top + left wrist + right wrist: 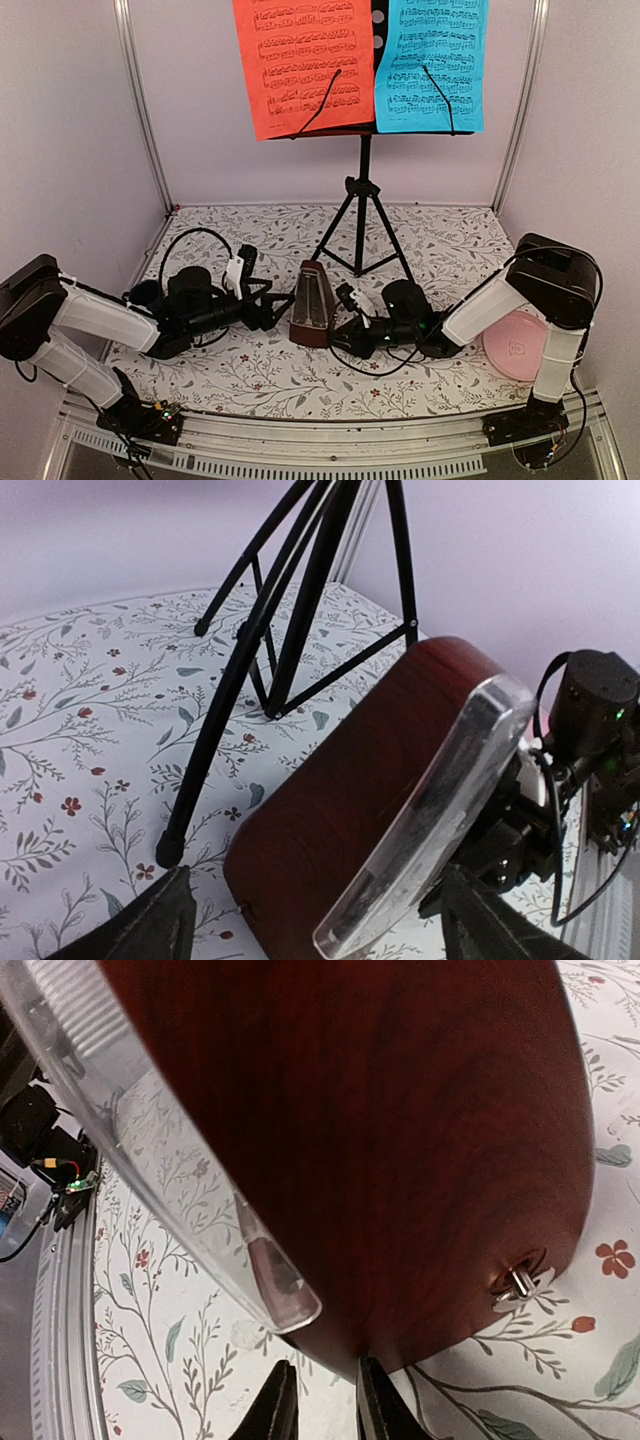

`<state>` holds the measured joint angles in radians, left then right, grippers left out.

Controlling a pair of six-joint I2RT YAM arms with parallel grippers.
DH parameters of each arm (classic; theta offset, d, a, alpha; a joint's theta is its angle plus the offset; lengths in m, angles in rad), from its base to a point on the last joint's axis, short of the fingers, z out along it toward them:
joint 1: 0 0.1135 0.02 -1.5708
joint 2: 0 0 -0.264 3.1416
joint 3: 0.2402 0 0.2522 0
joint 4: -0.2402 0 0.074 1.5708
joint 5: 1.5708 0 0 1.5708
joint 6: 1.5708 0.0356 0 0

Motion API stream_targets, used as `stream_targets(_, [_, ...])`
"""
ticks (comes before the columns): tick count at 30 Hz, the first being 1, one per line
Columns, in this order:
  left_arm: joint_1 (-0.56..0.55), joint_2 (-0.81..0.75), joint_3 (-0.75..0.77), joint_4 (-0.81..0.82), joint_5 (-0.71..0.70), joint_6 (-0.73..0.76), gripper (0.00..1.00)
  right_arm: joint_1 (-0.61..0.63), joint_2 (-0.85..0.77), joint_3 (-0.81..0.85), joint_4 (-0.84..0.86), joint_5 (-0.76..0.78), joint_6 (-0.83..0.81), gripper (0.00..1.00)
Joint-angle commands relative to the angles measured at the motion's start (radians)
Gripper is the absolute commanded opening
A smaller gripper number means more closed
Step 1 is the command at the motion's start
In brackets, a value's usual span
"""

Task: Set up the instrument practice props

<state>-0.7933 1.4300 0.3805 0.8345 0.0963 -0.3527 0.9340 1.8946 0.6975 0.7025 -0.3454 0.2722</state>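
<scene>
The black music stand point(362, 210) stands on its tripod at the back centre. It holds the red sheet point(300, 65) and the cyan sheet point(432, 65). The brown wooden metronome point(308, 305) stands upright in front of the tripod. My left gripper point(272, 305) is open just left of it. In the left wrist view the metronome point(340, 810) sits between the wide-apart fingers point(150, 925). My right gripper point(345, 320) is low on its right side. There the fingers point(372, 1405) stand nearly together, with their tips at the metronome's base corner point(400, 1160) and nothing between them.
A pink round plate point(518, 345) lies at the right, beside the right arm. The tripod legs point(230, 710) spread just behind the metronome. Metal frame posts point(140, 100) and walls close in the floral cloth point(250, 375).
</scene>
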Motion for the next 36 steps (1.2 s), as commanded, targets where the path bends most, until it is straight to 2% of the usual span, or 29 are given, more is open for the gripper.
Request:
stream_targets(1, [-0.040,-0.024,0.008,-0.013,-0.043,0.038,0.90,0.017,0.039,0.052,0.137,-0.032,0.067,0.22])
stream_targets(5, [-0.081,-0.007,0.048,-0.052,-0.140,0.039,0.99,0.022,0.025,0.044,0.169,-0.047,0.080,0.24])
stream_targets(12, [-0.181,0.058,0.163,-0.138,-0.270,0.041,0.99,0.008,-0.114,-0.118,0.195,-0.003,0.051,0.32])
stream_targets(20, [-0.251,0.153,0.349,-0.354,-0.524,0.004,0.99,-0.060,-0.227,-0.202,0.198,0.023,0.044,0.53])
stream_targets(23, [-0.254,0.193,0.397,-0.406,-0.551,-0.008,0.99,-0.069,-0.221,-0.199,0.197,0.042,0.030,0.57])
stream_targets(26, [-0.255,0.220,0.417,-0.422,-0.549,-0.021,0.91,-0.080,-0.198,-0.192,0.222,0.064,0.023,0.57])
stream_targets(36, [-0.254,0.196,0.387,-0.412,-0.477,-0.022,0.51,-0.085,-0.057,-0.158,0.324,0.027,0.043,0.56])
